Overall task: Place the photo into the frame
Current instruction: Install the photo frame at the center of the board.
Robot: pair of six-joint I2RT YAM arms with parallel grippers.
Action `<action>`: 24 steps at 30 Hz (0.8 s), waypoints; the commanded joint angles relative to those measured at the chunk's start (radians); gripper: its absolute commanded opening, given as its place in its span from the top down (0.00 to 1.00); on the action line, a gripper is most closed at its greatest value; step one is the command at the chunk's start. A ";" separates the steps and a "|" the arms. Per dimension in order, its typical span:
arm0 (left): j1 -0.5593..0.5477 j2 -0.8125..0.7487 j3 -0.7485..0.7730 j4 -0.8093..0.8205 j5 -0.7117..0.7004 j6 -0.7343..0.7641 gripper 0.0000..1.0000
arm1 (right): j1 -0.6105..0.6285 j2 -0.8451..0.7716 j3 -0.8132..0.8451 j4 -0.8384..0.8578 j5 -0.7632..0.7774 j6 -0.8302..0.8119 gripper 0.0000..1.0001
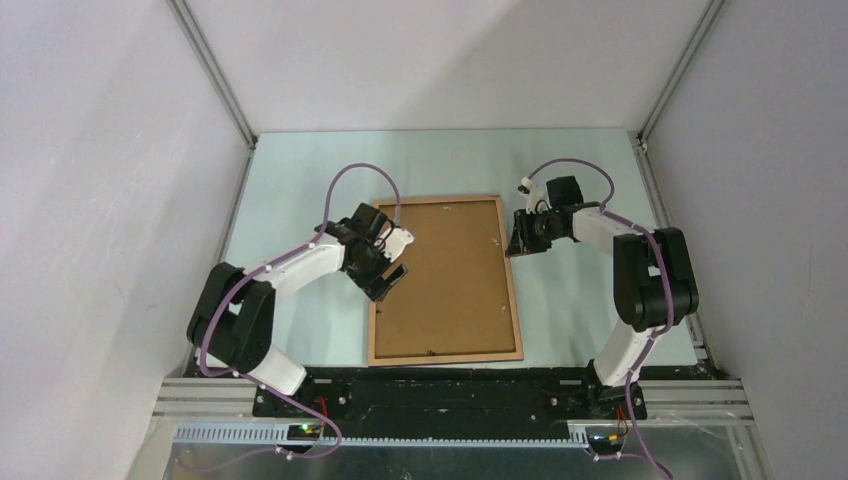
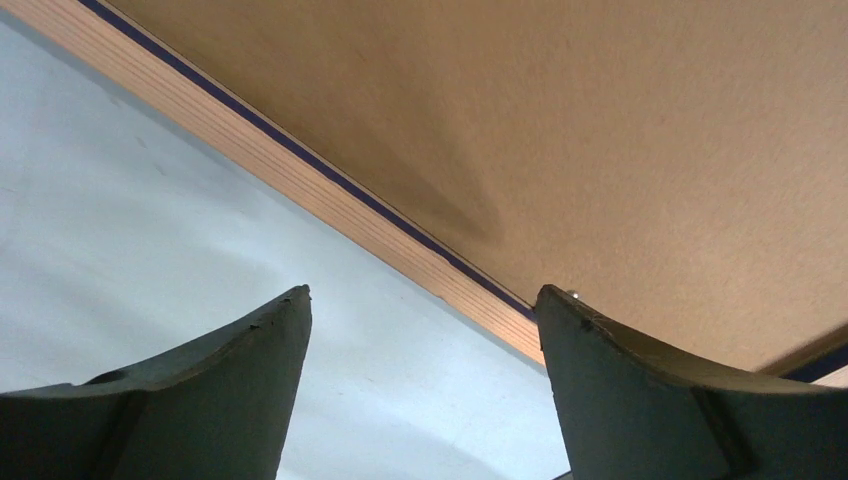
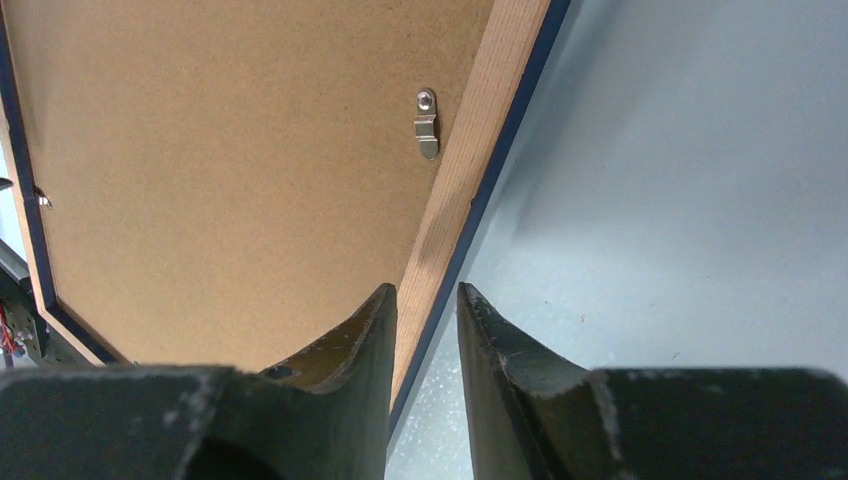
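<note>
The frame [image 1: 445, 357] lies flat on the pale table [image 1: 300, 200] just beyond the arm bases, wood-coloured side up, with the brown backing board [image 1: 445, 280] sitting inside its rails. At the middle of the left rail the left gripper [image 1: 394, 260] hangs with jaws spread wide and nothing in them, 1 finger over the table and the other at the board's edge. Farther back, the right gripper [image 3: 425, 290] is part open at the right rail, 1 finger on each side, near a small metal clip [image 3: 427, 122].
</note>
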 commanded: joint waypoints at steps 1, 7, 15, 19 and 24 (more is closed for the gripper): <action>0.011 -0.003 0.085 0.025 -0.008 -0.050 0.12 | -0.006 -0.016 0.020 0.025 -0.015 0.002 0.66; 0.050 0.058 0.129 0.071 -0.039 -0.104 0.10 | -0.007 -0.027 0.019 0.028 -0.014 0.013 0.57; 0.109 0.172 0.207 0.084 -0.010 -0.163 0.14 | -0.005 -0.045 0.031 0.012 0.017 0.015 0.45; 0.127 0.203 0.221 0.083 0.017 -0.174 0.18 | 0.002 -0.045 0.052 -0.003 0.029 0.015 0.43; 0.139 0.211 0.217 0.086 0.049 -0.183 0.26 | 0.018 -0.034 0.081 -0.029 0.057 0.015 0.41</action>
